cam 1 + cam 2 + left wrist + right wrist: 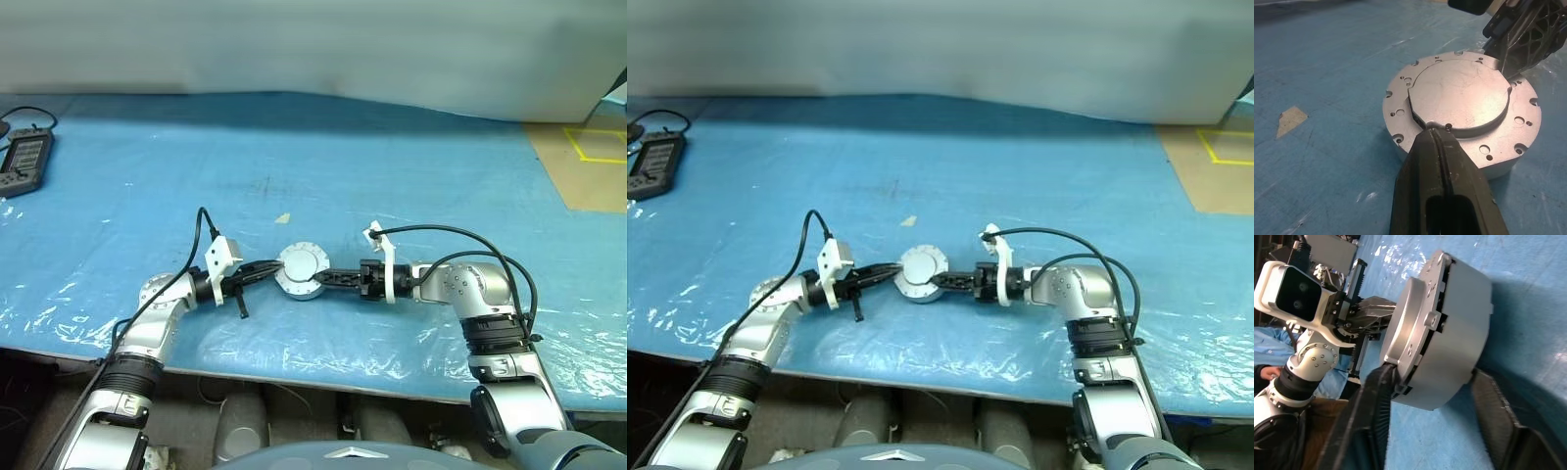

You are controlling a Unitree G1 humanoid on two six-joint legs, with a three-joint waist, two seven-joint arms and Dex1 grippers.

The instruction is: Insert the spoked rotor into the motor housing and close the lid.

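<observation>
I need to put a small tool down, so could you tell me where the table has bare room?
The blue sheet is bare between the remote and the tan patch, beyond the scrap. It is crowded at the near middle, where the left gripper and right gripper flank the grey motor assembly.

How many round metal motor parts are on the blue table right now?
1: a closed grey motor unit near the front edge of the blue table, between the left end effector and the right end effector. Anything inside it is hidden.
</observation>
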